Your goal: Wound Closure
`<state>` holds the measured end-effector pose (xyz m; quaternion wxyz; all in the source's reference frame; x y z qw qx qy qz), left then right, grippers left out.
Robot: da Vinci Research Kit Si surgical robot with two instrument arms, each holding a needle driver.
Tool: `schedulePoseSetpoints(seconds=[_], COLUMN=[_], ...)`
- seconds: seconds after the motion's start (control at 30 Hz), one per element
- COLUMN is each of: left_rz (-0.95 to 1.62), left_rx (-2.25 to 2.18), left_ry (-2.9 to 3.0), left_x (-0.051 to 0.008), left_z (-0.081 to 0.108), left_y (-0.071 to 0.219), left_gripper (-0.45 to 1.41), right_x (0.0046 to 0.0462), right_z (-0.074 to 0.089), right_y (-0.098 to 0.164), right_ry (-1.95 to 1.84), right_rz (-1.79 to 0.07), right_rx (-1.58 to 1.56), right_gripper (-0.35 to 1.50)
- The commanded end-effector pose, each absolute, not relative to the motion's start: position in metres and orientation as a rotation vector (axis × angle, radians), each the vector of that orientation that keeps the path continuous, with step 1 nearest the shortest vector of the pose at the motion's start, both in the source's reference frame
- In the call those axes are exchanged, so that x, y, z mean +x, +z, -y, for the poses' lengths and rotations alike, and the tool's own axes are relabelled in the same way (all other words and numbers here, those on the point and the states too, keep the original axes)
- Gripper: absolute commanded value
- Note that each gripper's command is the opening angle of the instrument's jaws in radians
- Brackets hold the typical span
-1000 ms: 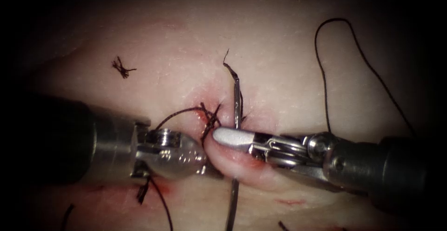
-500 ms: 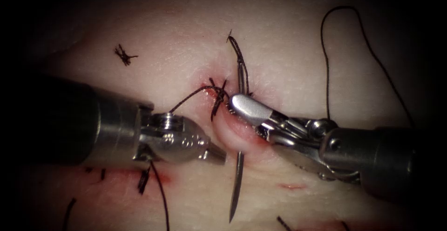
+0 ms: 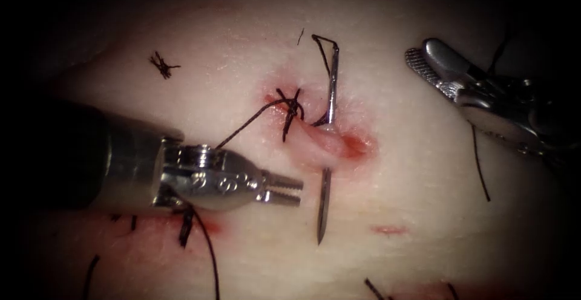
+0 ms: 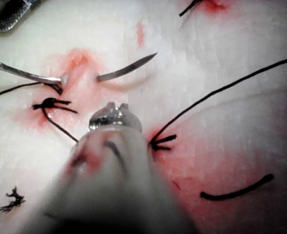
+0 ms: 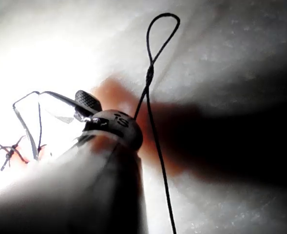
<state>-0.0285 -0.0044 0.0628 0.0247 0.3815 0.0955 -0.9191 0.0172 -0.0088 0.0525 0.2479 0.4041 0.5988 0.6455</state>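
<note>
Pale, moist slab of pork-belly tissue [image 3: 423,215], finely pebbled, smeared with patches of red fluid [image 3: 354,146] around the short cut [image 3: 321,143], whose lips bulge up as a pink ridge.

My left arm's steel tool [image 3: 284,189] lies left of the cut, shaft thick and dark, wrist rounded and shiny. Its ridged jaws stand a sliver apart with nothing between them. My right arm's tool [image 3: 423,58] sits far right, well apart from the cut, jaws spread with a cross-hatched pad showing, also empty.

The slim curved steel needle [image 3: 325,206] is lodged in the tissue, free of both tools. Its blunt tail stands at the far side of the ridge, its middle is buried, and its sharp tip pokes out on the near side, just right of the left tool's jaws.

Dark braided thread [image 3: 251,124] runs from a knot [image 3: 292,107] at the cut toward the left tool.

Left wrist view shows the needle [image 4: 126,70] from the side as two separate metal pieces. Right wrist view shows a closed thread loop [image 5: 160,34] standing up off the tissue.
</note>
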Motion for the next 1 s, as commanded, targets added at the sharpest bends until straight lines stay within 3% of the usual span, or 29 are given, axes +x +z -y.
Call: schedulePoseSetpoints(seconds=[0.03,0.4,0.6,0.83,1.0], left_rz=[-0.264,-0.011,0.06,0.08,0.095], left_rx=[1.196,1.346,1.365,1.386,1.386], left_ry=[-2.813,-2.66,-2.613,-2.61,-2.612], left_x=[-0.0291,-0.03,-0.0304,-0.0307,-0.0314], left_z=[0.0043,0.0037,0.0036,0.0033,0.0036], left_y=[0.0631,0.0624,0.0618,0.0614,0.0613], left_gripper=[0.15,0.22,0.44,0.49,0.3], right_x=[0.0184,0.0209,0.0222,0.0229,0.0229], right_z=[0.008,0.0095,0.0104,0.0109,0.0109], right_y=[0.0528,0.0541,0.0552,0.0558,0.0558], right_ry=[1.753,1.695,1.686,1.689,1.688], right_rz=[-1.64,-1.638,-1.627,-1.61,-1.61], right_rx=[1.106,1.115,1.122,1.143,1.143], right_gripper=[1.26,1.23,1.23,1.21,1.21])
